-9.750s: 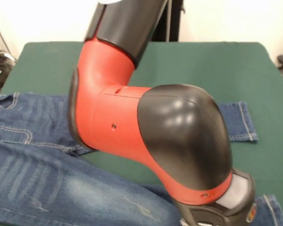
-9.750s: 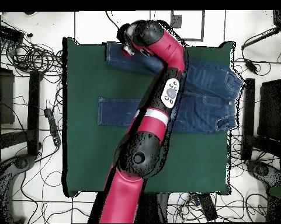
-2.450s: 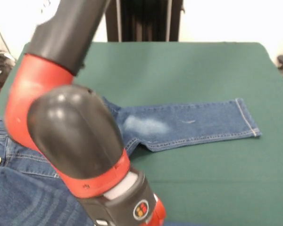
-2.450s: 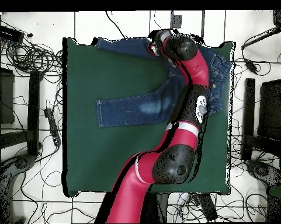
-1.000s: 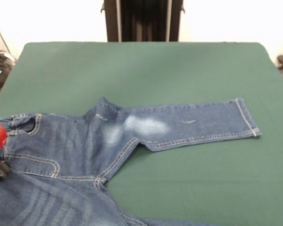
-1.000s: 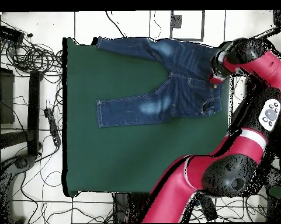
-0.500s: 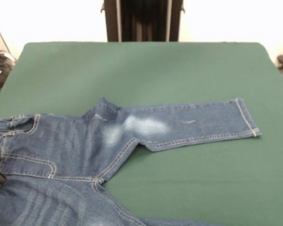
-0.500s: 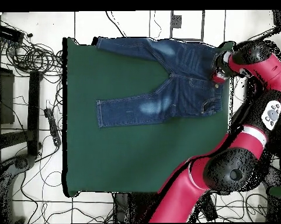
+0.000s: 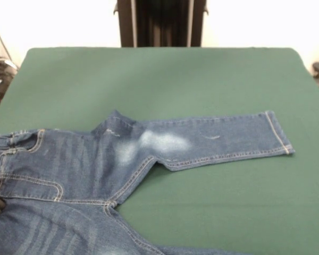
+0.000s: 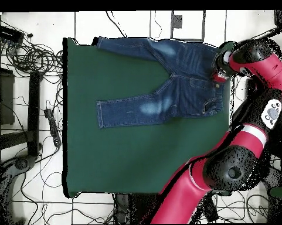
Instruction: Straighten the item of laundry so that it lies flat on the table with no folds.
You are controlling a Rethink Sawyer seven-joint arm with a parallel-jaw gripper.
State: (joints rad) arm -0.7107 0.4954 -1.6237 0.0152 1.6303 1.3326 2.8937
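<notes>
Gripper (image 10: pixel 218 76) at jeans (image 10: pixel 166 82) waistband on table (image 10: pixel 137 158) edge; grip state unclear. Risk: further pull drags waist off edge.

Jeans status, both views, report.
Gripper at the waistband edge, grip not visible. Jeans spread on table, legs apart, small ridge near crotch. Nothing in the way.
</notes>
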